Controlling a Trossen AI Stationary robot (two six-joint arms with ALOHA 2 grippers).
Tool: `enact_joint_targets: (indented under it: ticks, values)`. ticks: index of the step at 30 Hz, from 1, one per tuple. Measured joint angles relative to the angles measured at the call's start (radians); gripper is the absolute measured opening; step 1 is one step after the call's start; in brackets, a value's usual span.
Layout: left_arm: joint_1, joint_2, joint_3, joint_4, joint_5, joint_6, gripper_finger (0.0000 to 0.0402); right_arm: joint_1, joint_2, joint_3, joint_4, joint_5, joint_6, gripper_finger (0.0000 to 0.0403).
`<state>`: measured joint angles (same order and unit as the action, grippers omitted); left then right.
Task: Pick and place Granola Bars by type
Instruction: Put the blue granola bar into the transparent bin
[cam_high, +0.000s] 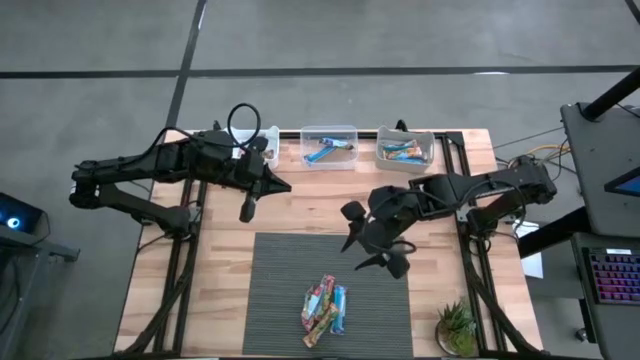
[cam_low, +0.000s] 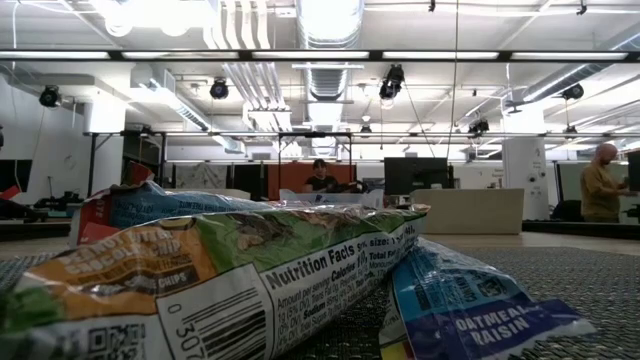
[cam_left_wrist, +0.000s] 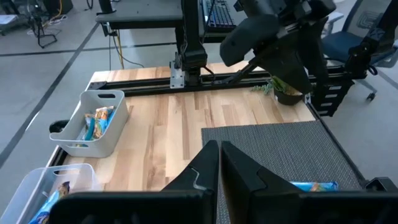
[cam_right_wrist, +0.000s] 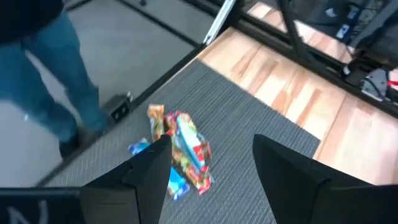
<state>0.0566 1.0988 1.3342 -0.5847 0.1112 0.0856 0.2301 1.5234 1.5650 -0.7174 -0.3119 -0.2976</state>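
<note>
Now between picks: right gripper (cam_high: 375, 243) empty, jaws half open, hovering over the grey mat (cam_high: 280, 300).

Right wrist view shows both fingers (cam_right_wrist: 292, 180) parted with nothing between them, aimed down at the pile of Granola Bars (cam_high: 325, 305), which lies at about 7 o'clock from the gripper, near the mat's front edge. Pile looks mixed: multicoloured wrappers plus at least one blue. Left gripper (cam_left_wrist: 219, 165) clenched shut, empty, parked over bare wood at roughly 10 o'clock from the pile. Three bins sit along the far table edge: middle bin (cam_high: 328, 146) holds blue bars, right bin (cam_high: 405, 147) a few more. Judgement: next move is descend, single out one bar from the heap, close, then carry it to the matching bin.
</note>
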Motion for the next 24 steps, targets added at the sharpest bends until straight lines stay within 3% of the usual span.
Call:
enact_joint_targets:
  ticks: [24]
  values:
    - [-0.001,0.001,-0.031,0.0,0.0,-0.005,0.0,0.053,0.037,-0.015,-0.039,0.132,-0.377,0.0217]
